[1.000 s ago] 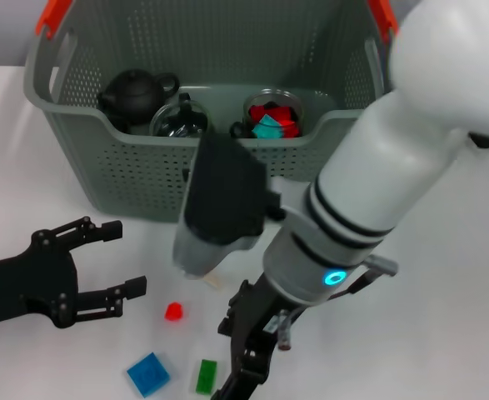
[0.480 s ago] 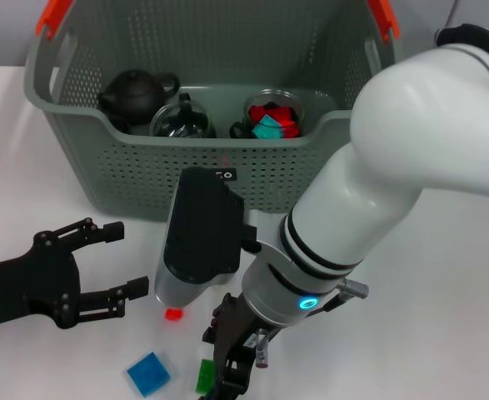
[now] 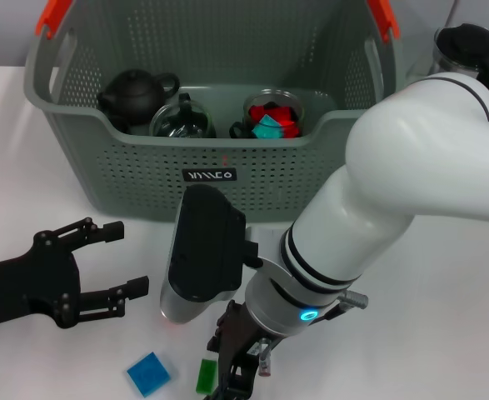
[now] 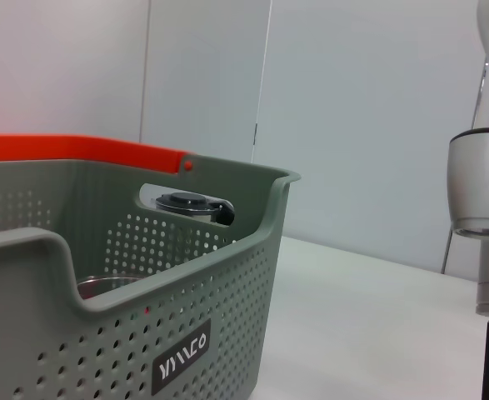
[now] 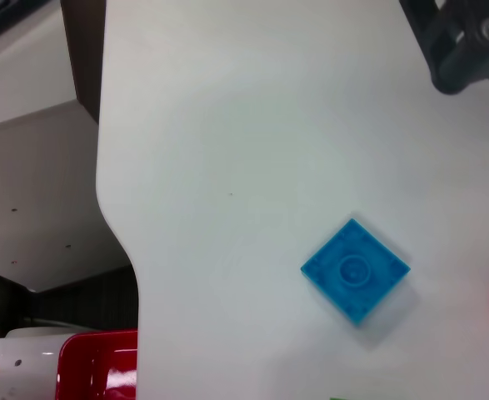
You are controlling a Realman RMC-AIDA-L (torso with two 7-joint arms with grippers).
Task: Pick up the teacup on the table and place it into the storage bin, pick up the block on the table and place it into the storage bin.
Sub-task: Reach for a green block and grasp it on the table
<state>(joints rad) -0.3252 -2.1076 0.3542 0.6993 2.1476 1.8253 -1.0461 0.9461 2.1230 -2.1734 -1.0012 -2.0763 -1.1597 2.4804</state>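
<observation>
My left gripper (image 3: 115,262) hangs spread wide and empty above the near left of the table (image 3: 444,317). My right gripper (image 3: 236,379) hangs near the blue block (image 3: 148,373) and green block (image 3: 206,376); its fingers are wide open. The storage bin (image 3: 144,167) stands at the far side.

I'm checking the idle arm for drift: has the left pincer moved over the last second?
No. In the head view the left pincer hovers at the same spot above the table, equally far from the storage bin, jaws open as before.
</observation>
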